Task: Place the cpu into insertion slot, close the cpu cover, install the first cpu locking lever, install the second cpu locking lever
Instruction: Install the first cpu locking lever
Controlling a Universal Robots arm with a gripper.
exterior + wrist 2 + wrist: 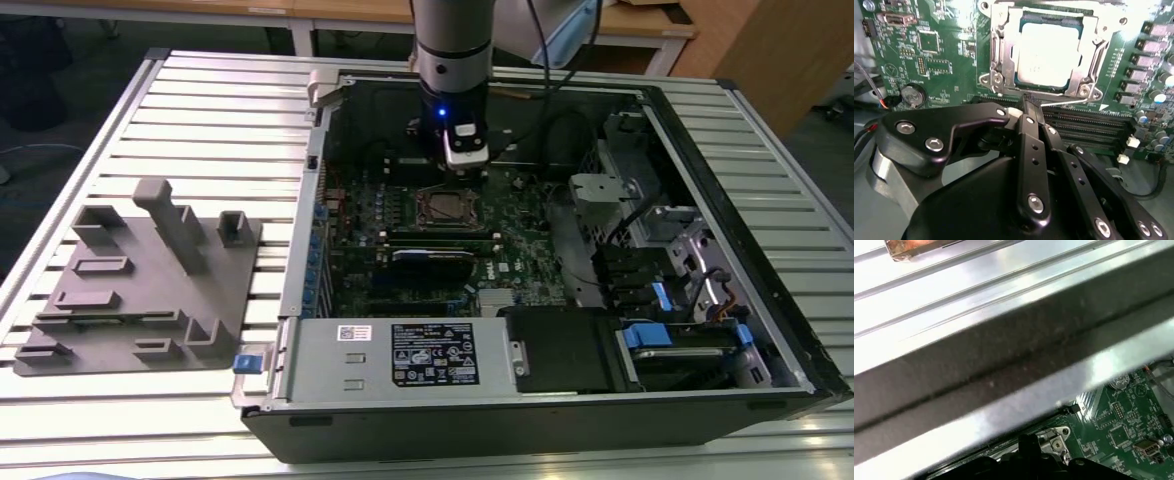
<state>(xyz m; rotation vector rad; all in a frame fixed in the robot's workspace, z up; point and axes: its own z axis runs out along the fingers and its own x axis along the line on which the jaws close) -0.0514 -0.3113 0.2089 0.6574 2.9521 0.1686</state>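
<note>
Cpu (1046, 50) under cpu cover (1001, 50) — print unreadable.

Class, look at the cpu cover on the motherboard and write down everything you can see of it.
The cpu cover is a thin, shiny silver metal frame with a large square window. It lies flat and closed on the green motherboard, and the pale grey top of the chip shows through the window. Two screws sit at the corners nearest the gripper, and a thin lever rod runs along that edge. Whether the gripper touches it is unclear.
</note>
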